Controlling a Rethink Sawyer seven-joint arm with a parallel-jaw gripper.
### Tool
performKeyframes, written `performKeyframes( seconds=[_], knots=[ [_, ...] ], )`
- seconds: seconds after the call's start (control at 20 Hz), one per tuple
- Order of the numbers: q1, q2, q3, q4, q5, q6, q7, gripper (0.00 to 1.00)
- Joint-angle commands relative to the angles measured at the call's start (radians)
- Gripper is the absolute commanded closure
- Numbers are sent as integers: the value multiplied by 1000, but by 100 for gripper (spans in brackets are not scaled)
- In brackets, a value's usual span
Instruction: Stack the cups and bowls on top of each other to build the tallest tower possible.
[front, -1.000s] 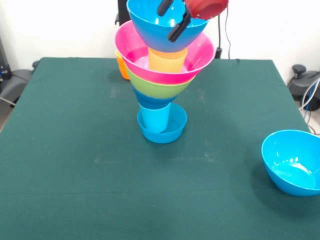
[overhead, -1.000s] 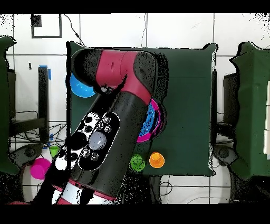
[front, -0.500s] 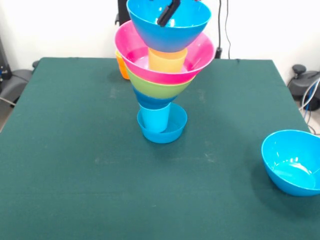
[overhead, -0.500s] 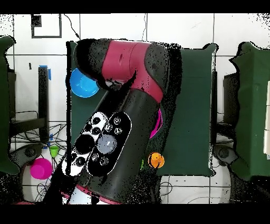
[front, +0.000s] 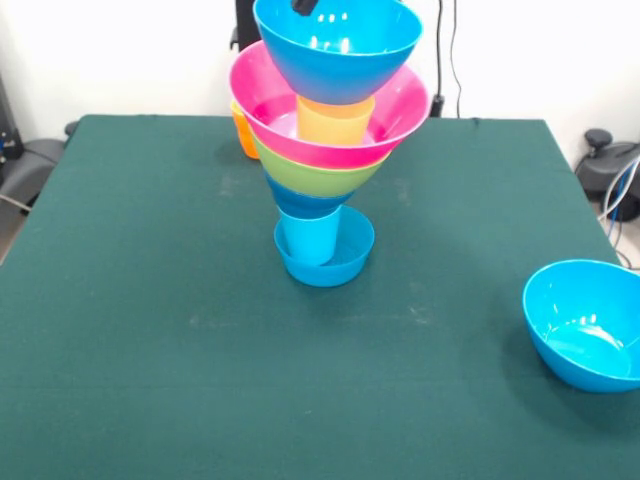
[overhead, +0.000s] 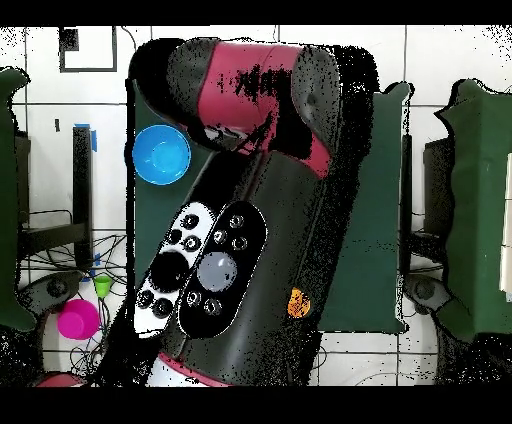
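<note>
Tower (front: 325, 150) up; no labels legible.

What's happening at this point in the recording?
A tower of cups and bowls stands mid-table, topped by a large blue bowl that sits on a yellow cup inside the pink bowl. Only the tip of the claw shows at the top edge, above that bowl. Another blue bowl waits alone, and an orange cup stands behind the tower.
</note>
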Motion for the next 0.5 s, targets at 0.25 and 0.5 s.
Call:
performKeyframes(
  seconds=[0.25, 0.5],
  knots=[
    [-29, 69, 168, -133, 76, 87, 13, 0],
    [-25, 101, 187, -201, 132, 95, 39, 0]
  ],
)
